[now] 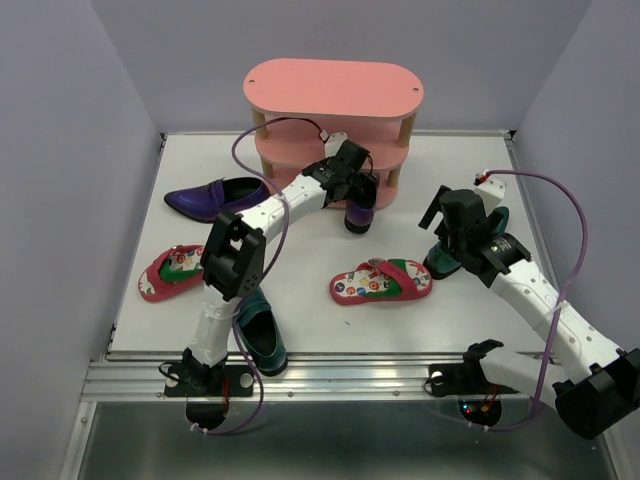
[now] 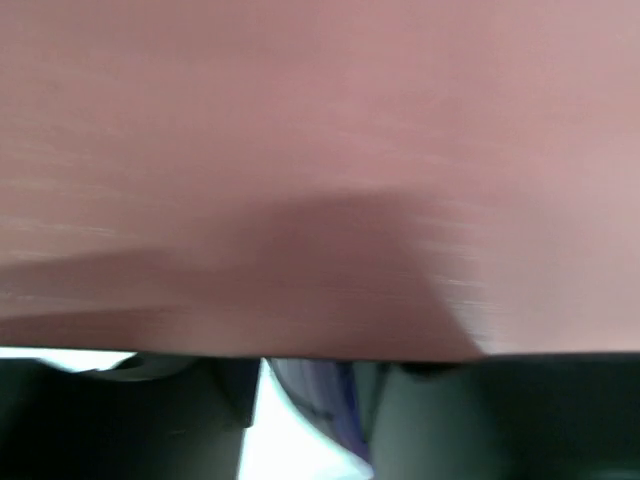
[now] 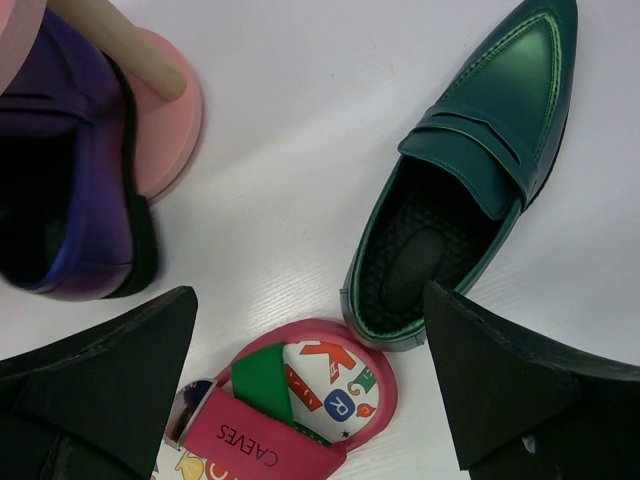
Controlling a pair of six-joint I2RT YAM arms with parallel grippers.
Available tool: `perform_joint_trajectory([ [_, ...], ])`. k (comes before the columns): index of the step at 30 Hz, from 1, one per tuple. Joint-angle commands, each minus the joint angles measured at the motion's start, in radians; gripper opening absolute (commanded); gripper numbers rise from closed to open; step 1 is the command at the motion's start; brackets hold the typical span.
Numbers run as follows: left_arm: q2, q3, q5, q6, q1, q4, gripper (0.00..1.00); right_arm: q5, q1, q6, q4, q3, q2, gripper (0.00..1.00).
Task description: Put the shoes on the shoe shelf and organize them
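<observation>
One word reads clearly, in the right wrist view. It is "CAEVES", in pale capitals along the red strap (image 3: 245,440) of the red flip-flop (image 3: 300,400). The white-and-green insole (image 3: 345,385) of that shoe carries single printed characters: a large red "K" and, just below it, an "R" inside a blue disc. An orange mark beside them could be a "C" or a "G" — which one cannot be told. In the top view the middle flip-flop (image 1: 380,282) and the left flip-flop (image 1: 170,270) both show coloured dots on their insoles, and any characters in them are too small to read.
</observation>
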Motion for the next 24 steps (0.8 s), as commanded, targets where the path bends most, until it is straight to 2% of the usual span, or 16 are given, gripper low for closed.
perform_joint_trajectory([
  [1,-0.035,0.046,-0.031,-0.022,0.009,0.076,0.55,0.021,0.005,0.015,0.001,0.016,-0.002,1.0],
  [10,-0.121,-0.066,-0.021,-0.008,0.0,0.087,0.58,0.01,0.005,0.02,0.01,0.012,0.005,1.0],
  [15,-0.216,-0.181,-0.056,0.005,-0.02,0.092,0.64,0.001,0.005,0.018,0.019,0.006,0.011,1.0],
  [24,-0.386,-0.381,-0.056,0.024,-0.052,0.108,0.65,-0.025,0.005,0.014,0.053,-0.005,0.029,1.0],
])
